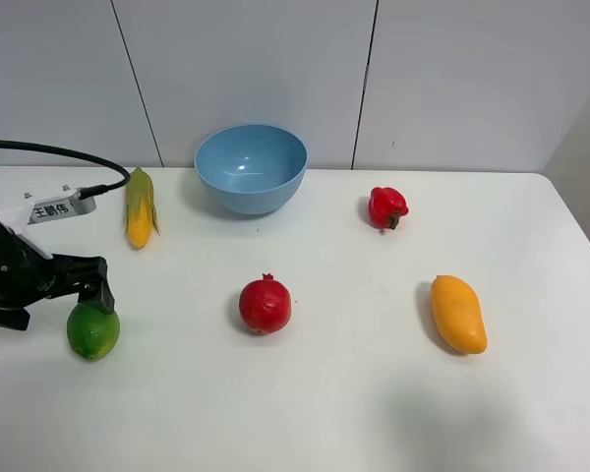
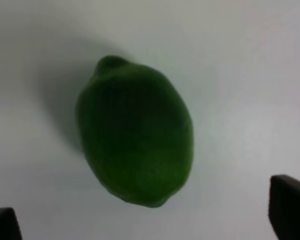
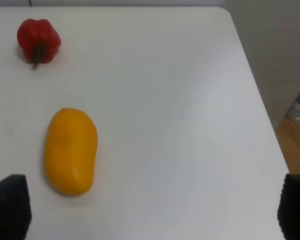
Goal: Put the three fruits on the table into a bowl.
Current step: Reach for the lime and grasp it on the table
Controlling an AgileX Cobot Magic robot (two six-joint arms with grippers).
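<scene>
Lime (image 2: 137,132) lying on the tabletop (image 2: 250,75) beneath my left pincer (image 2: 146,216), jaws spread wide: I should descend centred, close across its narrow girth, then carry to the light-blue bowl (image 1: 251,167).

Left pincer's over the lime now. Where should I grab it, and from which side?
Take the lime across its narrower middle, coming straight down from above. It lies on its side on the table, oval, its long axis crosswise to the closing line of the open left pincer, so the fingers would likely meet its broad flanks, not the tapering ends.
</scene>
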